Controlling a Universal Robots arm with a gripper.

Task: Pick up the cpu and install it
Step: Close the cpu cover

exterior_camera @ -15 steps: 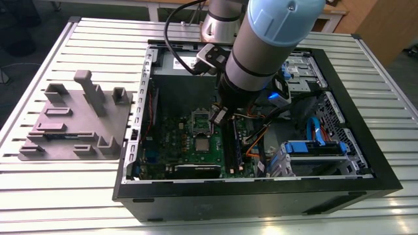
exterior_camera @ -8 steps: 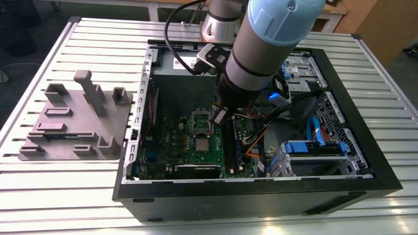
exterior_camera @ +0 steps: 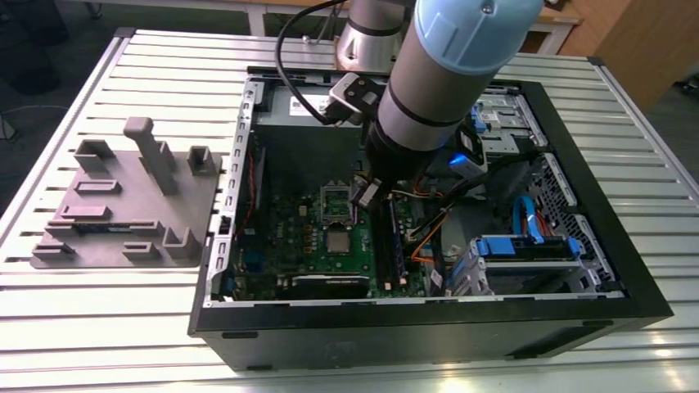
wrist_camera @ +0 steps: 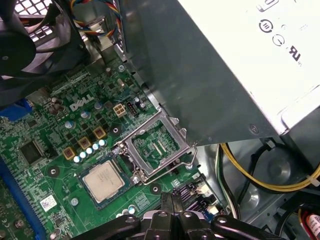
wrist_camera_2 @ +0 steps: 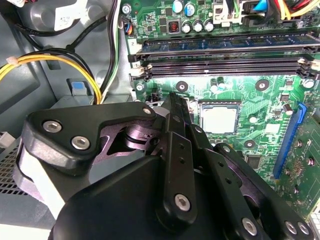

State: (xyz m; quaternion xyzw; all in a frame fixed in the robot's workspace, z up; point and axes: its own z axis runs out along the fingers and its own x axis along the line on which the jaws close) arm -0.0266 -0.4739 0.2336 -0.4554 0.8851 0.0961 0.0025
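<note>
The cpu [exterior_camera: 336, 241] is a small silver-grey square lying flat in its socket on the green motherboard [exterior_camera: 293, 219]; it shows in both wrist views [wrist_camera: 103, 181] [wrist_camera_2: 219, 119]. Beside it the oblong metal socket frame [wrist_camera: 156, 145] stands tilted open, also seen in the exterior view [exterior_camera: 336, 205]. My gripper [exterior_camera: 365, 195] hangs inside the computer case just above the board, beside the raised frame and apart from the cpu. Its black fingers [wrist_camera_2: 175, 115] are pressed together with nothing between them, and their tips [wrist_camera: 172, 202] point down at the board.
A big grey box with a white label [wrist_camera: 225, 65] stands close to the socket frame. Memory slots [wrist_camera_2: 225, 65], yellow and black cables [wrist_camera_2: 60, 62] and blue drive brackets [exterior_camera: 525, 246] crowd the case. A grey fixture plate [exterior_camera: 120, 205] lies on the slatted table at the exterior view's left.
</note>
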